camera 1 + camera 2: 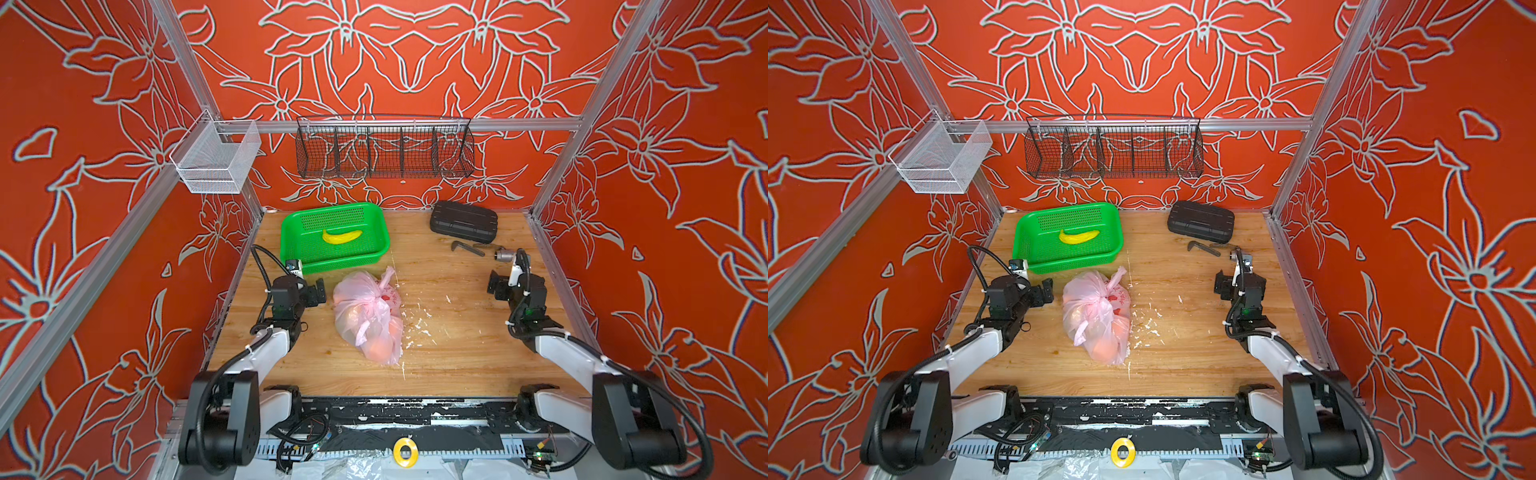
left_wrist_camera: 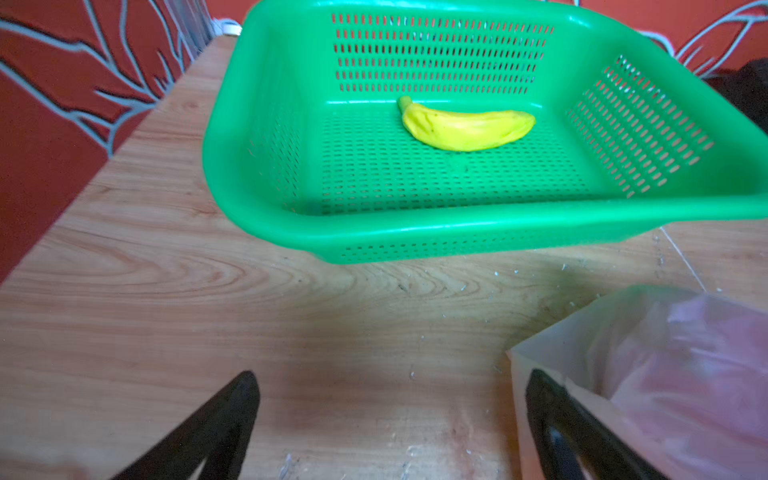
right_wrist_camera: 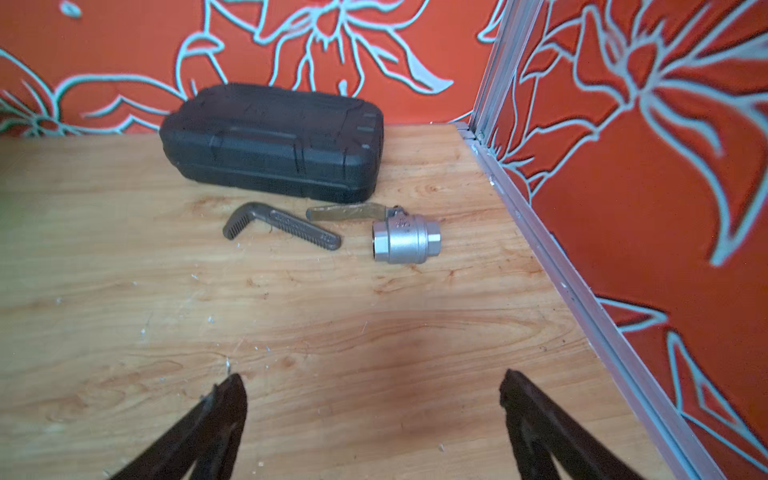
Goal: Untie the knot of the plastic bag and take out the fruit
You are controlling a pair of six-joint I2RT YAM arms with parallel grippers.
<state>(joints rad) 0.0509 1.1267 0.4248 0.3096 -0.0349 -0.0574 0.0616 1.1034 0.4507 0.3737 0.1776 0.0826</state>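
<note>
Bag status, both top views: plastic bag (image 1: 368, 320) lies centre frame on the table (image 1: 457, 345), knot (image 1: 379, 294) tied and orange fruit (image 1: 383, 348) inside, so by my reading nothing is done yet. Left wrist view: left gripper (image 2: 392, 374) gapes wide and empty, bag at lower right just beside one finger, green basket (image 2: 257, 199) above holding only a banana (image 2: 465, 129). Right wrist view: right gripper (image 3: 372, 374) equally wide, empty, over bare wood.
</note>
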